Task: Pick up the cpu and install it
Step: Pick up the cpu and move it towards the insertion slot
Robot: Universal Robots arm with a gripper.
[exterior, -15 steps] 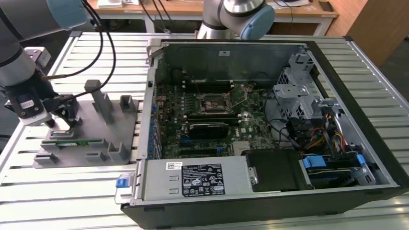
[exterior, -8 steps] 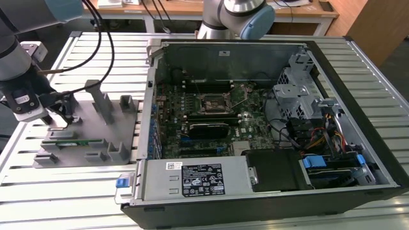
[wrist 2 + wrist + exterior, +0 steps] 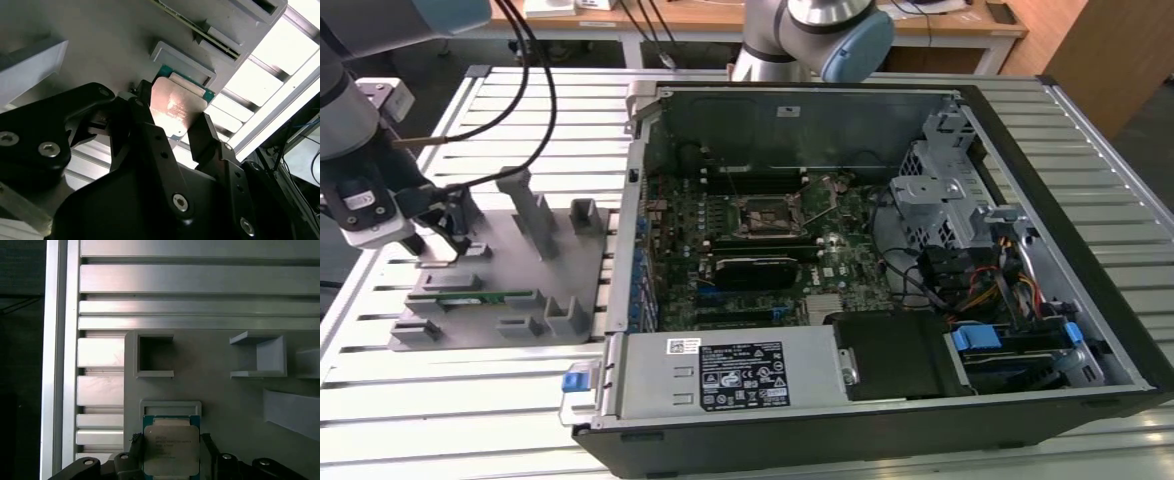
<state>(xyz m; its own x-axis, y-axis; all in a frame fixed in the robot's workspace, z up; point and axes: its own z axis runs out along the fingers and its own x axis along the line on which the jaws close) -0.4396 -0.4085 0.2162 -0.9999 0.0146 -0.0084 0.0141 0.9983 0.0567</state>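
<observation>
End effector (image 3: 172,112) astride cpu (image 3: 171,447) on grey fixture (image 3: 225,400), grip unclear, cpu cropped

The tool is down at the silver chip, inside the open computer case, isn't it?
Not inside the case. The tool is down at the cpu, but on the grey holder beside the computer case, as the exterior view shows.

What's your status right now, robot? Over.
Gripper shut on cpu, fingers at two opposite edges. Cpu at gray tray, outside the computer case. Tray's raised lip against one edge.
</observation>
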